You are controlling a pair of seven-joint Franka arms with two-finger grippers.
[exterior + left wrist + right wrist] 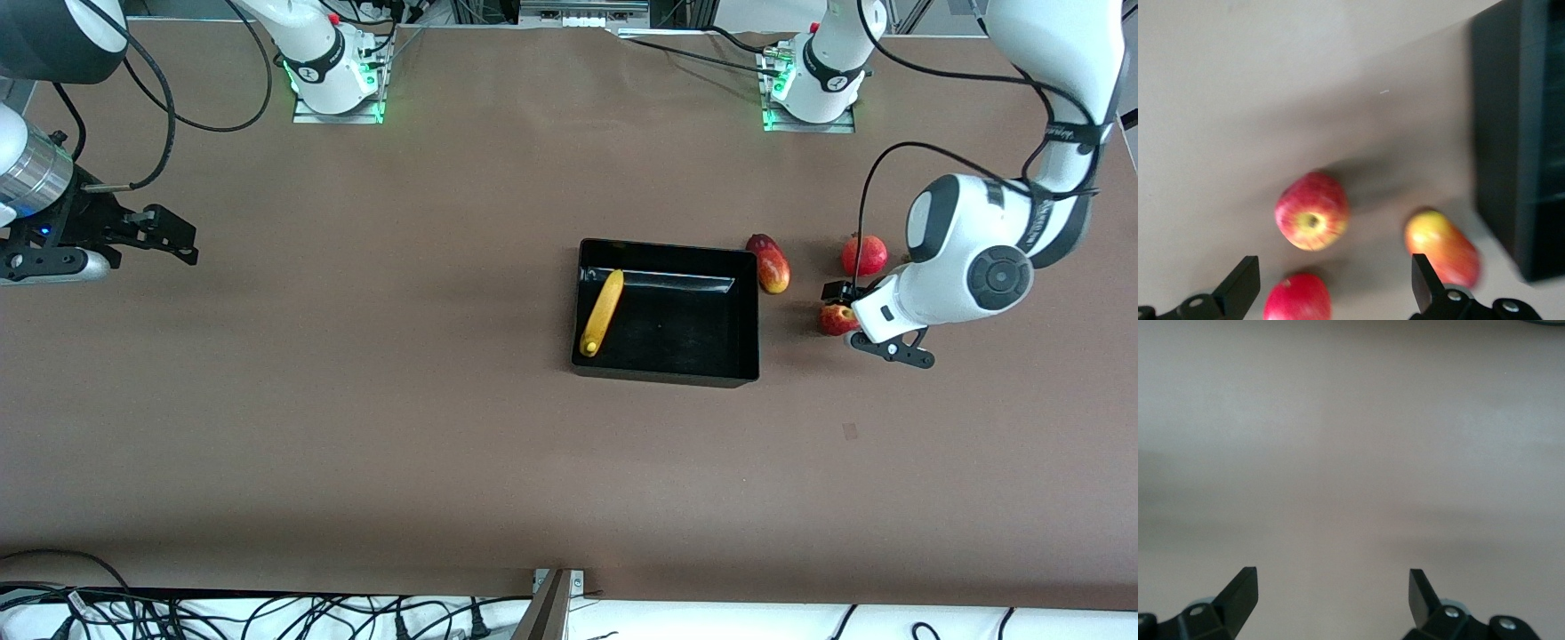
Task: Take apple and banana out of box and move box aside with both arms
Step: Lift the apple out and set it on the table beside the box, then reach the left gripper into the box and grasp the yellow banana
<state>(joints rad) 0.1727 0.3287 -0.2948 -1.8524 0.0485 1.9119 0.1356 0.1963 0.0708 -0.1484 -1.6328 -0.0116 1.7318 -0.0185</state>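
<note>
Apple [836,318] out on the table beside the box [745,311], my left gripper [1331,293] spread wide above it, so banana [602,313] in the box is next, calling for that same open gripper.

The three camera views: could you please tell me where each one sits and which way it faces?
Front view: high across the table, facing both arms' bases; shows the box, both arms.
Left wrist view: on the left arm, looking down at the apple; open jaws show.
Right wrist view: on the right arm, over bare table; open jaws show.
Shared: front and left wrist views show apple and box.
</note>
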